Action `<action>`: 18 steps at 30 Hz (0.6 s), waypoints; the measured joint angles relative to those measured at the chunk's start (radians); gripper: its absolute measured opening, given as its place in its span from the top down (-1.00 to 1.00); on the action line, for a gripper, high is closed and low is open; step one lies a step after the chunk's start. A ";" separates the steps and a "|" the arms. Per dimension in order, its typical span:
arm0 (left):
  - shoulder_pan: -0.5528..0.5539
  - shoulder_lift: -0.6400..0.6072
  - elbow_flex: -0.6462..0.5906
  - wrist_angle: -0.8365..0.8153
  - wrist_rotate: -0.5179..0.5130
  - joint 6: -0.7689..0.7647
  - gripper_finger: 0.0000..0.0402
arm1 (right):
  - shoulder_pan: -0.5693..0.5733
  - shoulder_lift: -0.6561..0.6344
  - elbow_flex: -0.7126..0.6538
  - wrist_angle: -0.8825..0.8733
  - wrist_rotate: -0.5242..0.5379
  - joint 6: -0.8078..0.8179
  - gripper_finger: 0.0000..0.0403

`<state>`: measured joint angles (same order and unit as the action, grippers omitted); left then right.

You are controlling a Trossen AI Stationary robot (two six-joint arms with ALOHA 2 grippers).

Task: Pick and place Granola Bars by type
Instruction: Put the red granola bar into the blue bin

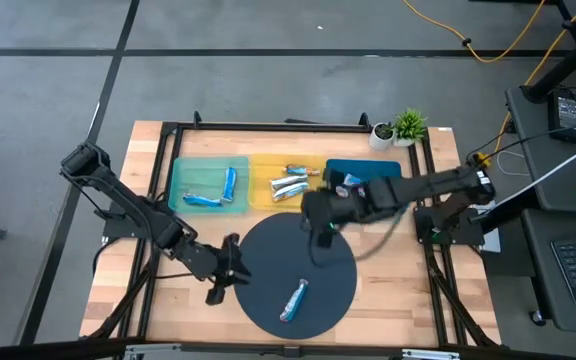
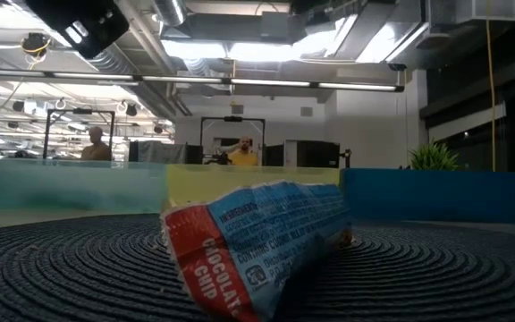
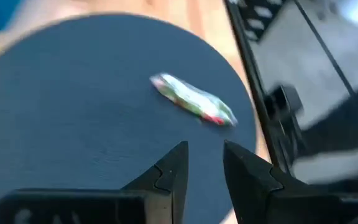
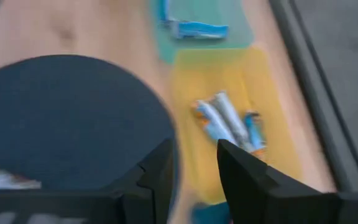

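Sorting was nearly done: one bar lay on the round mat, the others already in the teal, yellow and blue trays. The left end effector, fingers slightly apart, hung at the mat's left edge; the right end effector, also parted and empty, hung over its far side.

A wooden table carried a round dark mat, teal, yellow and blue trays, and a potted plant
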<state>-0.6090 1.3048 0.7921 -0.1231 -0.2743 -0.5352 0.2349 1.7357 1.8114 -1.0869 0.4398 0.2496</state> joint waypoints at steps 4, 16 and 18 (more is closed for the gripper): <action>0.000 0.040 0.000 0.055 0.132 0.085 0.51 | 0.097 -0.005 0.000 -0.002 0.015 0.120 0.38; 0.069 0.192 0.047 0.203 0.319 0.064 0.21 | 0.347 -0.004 0.000 -0.144 0.194 0.412 0.38; 0.076 0.229 0.091 0.204 0.318 0.058 0.16 | 0.379 -0.004 0.000 -0.180 0.229 0.423 0.38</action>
<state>-0.5330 1.5334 0.8827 0.0809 0.0438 -0.4771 0.6143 1.7313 1.8111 -1.2672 0.6688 0.6727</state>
